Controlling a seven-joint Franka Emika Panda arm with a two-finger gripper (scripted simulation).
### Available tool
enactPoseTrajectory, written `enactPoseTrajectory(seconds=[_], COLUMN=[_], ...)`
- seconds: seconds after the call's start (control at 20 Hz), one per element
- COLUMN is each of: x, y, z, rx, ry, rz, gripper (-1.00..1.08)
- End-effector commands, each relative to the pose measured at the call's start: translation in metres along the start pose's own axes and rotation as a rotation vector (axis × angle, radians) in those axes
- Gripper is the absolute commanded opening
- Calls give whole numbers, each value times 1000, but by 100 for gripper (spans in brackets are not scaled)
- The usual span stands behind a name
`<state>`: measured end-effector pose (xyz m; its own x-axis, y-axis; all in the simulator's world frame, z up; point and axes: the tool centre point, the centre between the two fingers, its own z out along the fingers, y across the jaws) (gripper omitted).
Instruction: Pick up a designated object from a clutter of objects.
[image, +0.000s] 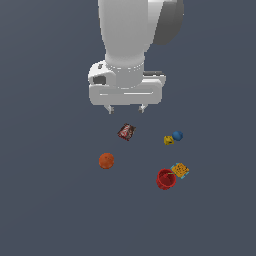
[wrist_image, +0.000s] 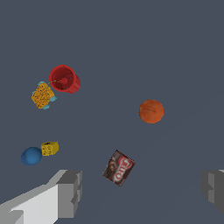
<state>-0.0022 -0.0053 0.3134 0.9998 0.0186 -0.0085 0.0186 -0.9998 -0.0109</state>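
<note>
Arm vertical; fingers spread wide, empty.

Red cup standing upright, hollow showing, touching yellow-and-blue flat piece. Orange ball well apart from cup; dark red packet between spread grey fingers, nothing gripped. Blue ball touching yellow block, near packet.
</note>
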Motion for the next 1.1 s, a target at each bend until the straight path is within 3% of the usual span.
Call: enactPoseTrajectory(seconds=[0.0,0.5,1.05], x=[0,7,20], y=[0,18,9], z=[0,-19,-7], rx=[0,1,-4], ry=[0,53,48], rz=[0,22,21], gripper=[100,100,100])
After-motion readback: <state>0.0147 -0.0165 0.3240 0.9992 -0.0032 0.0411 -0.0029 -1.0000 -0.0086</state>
